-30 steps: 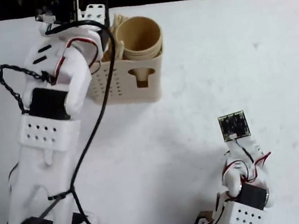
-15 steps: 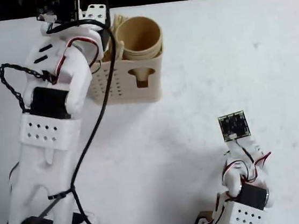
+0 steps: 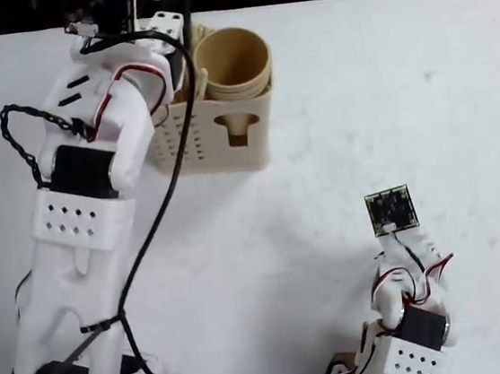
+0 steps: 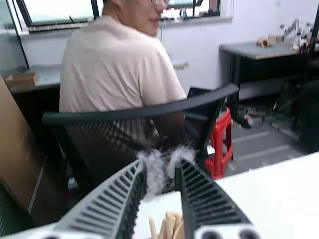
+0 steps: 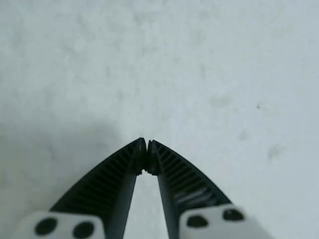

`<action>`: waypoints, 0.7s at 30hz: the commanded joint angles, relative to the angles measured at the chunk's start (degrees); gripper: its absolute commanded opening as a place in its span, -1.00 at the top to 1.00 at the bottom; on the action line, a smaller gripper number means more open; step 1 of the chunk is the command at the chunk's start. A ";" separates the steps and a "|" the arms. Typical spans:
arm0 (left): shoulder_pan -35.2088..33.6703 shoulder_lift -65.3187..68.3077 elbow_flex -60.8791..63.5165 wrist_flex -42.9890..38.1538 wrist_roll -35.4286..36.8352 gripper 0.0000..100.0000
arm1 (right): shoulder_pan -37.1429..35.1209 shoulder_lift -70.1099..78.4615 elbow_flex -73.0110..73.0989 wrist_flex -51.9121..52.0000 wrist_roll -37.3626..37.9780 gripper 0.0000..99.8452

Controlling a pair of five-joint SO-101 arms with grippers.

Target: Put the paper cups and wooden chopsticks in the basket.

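A cream perforated basket point(image 3: 212, 128) stands near the table's far edge. A stack of paper cups point(image 3: 233, 61) sits upright in its right part, and wooden chopsticks point(image 3: 190, 58) stand in its left part. In the left wrist view the chopsticks' tips point(image 4: 168, 225) poke up beyond my left gripper point(image 4: 160, 167), which is open with a narrow gap and nothing in it. It hangs over the basket's far left side. My right gripper point(image 5: 146, 145) is shut and empty, pointing down at bare white table at the front right.
The left arm point(image 3: 80, 197) stretches along the table's left side up to the basket. The right arm point(image 3: 407, 313) is folded at the front right, its camera board point(image 3: 390, 210) facing up. The white table point(image 3: 384, 90) ends just behind the basket.
The left arm's wrist has edged slightly to the right above the basket. The right arm has not moved.
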 commanded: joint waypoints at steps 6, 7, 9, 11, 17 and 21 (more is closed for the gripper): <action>-0.75 -11.12 -0.88 15.21 0.18 0.77 | 0.48 -0.66 0.35 -0.75 0.09 0.96; -0.57 -13.32 -0.88 17.58 0.18 0.77 | 0.48 -0.66 0.35 -0.75 0.09 0.96; -0.48 -17.45 -0.79 23.12 0.18 0.76 | 0.48 -0.66 0.35 -0.75 0.09 0.96; -0.48 -21.23 -0.26 28.84 0.18 0.76 | 0.48 -0.66 0.35 -0.75 0.09 0.96; -1.01 -33.71 16.18 35.34 0.09 0.76 | 0.48 -0.66 0.35 -0.75 0.09 0.96; -1.01 -44.35 32.00 32.62 0.09 0.76 | 0.48 -0.66 0.35 -0.75 0.09 0.96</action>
